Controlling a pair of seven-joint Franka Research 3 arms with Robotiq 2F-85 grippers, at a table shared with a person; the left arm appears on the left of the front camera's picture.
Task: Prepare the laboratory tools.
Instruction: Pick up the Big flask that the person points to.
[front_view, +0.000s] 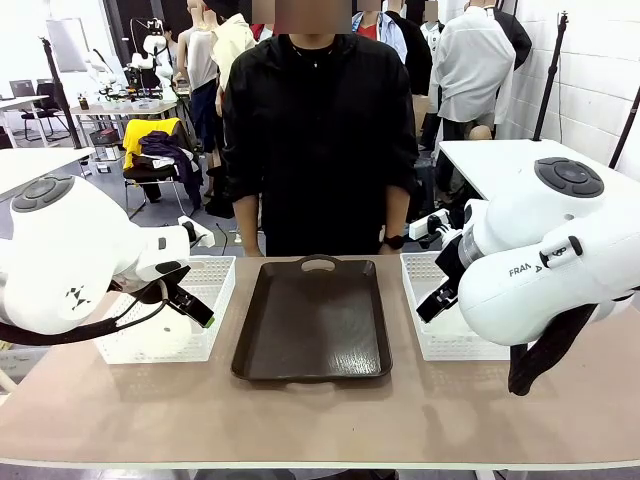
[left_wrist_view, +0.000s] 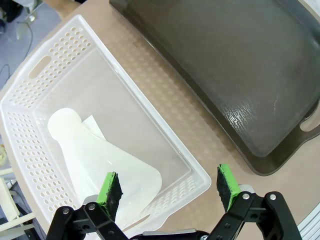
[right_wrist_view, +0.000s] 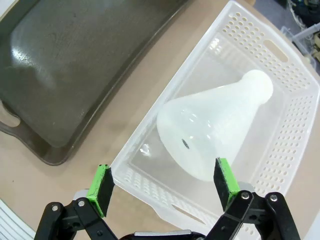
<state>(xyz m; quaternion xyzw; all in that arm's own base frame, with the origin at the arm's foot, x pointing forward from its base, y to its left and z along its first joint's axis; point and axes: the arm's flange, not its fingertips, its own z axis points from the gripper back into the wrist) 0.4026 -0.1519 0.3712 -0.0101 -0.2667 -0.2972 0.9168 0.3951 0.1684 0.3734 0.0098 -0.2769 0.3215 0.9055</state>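
Erlenmeyer flasks, two of them, were found lying on their sides, one in each white mesh basket: the left flask (left_wrist_view: 102, 162) in the left basket (left_wrist_view: 27, 107) and the right flask (right_wrist_view: 215, 127) in the right basket (right_wrist_view: 295, 130). The dark brown tray (left_wrist_view: 240, 65) lay bare between the baskets on the worktop (front_view: 320, 420). The opening step was judged to be in hand: the reach for a first grasp, with nothing lifted yet. The left hand (left_wrist_view: 168, 185) hovered above its basket with jaws spread wide and nothing between them. The right hand (right_wrist_view: 163, 182) was likewise wide open and empty above its flask. For the next move, each hand would probably have to be shifted so that both green pads (left_wrist_view: 226, 181) cleared the basket wall. It would then be lowered until the sloping body or the neck was straddled, and closed gently, since a smooth cone could be expected to slip. Each flask was seen to be translucent, whitish and conical, with a wide round base and a narrow neck; the bases were turned toward the hands, the necks away
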